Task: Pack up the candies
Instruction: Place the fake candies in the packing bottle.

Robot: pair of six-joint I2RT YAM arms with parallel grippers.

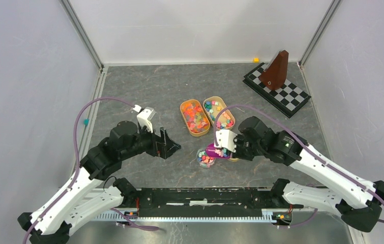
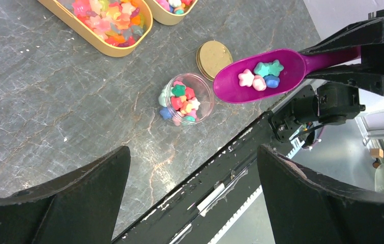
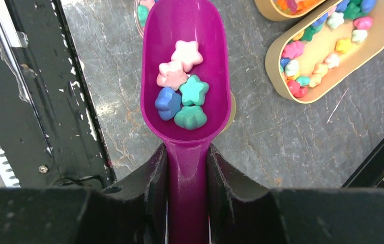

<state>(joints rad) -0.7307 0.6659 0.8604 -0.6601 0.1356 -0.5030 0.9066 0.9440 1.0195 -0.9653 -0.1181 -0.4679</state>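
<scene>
Step in hand: by judgement, emptying a loaded purple scoop [image 3: 187, 30] into the jar [image 2: 185, 99]; pour not yet begun.
Right fingers [image 3: 151, 175]: pinching the scoop handle from both sides, bowl held level.
Left fingers [image 2: 78, 203]: spread wide, holding nothing, parked at 9 o'clock of the jar in the top view.
Candies [image 3: 182, 86]: five star-shaped pieces in the scoop bowl, two pale pink, two teal, one blue; more in the jar and in both trays [image 3: 273, 66].
Jar: small, clear, upright, uncapped, part-filled; scoop tip just at 3 o'clock of its mouth in the left wrist view, beside rather than over it.
Doing it well: bring the tip across toward 9 o'clock until centred over the mouth, keep it low and close to the rim, then tilt slowly so the pieces slide off the lip singly; mouth little wider than the scoop, so little room for a sideways miss.
Risk: a quick tilt likely to send stars over the rim; a nudge likely to tip the light jar.
Gold lid [image 2: 213, 56]: flat on the bench [image 1: 144, 91] at 3 o'clock of the jar, partly under the scoop.
Trays: two gold ovals side by side at 12 o'clock of the jar, apart from it.
Bench: dark grey, marbled, hard-looking; spilled pieces likely to bounce and roll.
Room: plain pale walls on three sides; chequered board [image 1: 291, 99] carrying a brown metronome [image 1: 275, 71] at 1 o'clock; a tiny orange bit [image 1: 256, 59] by the far wall.
</scene>
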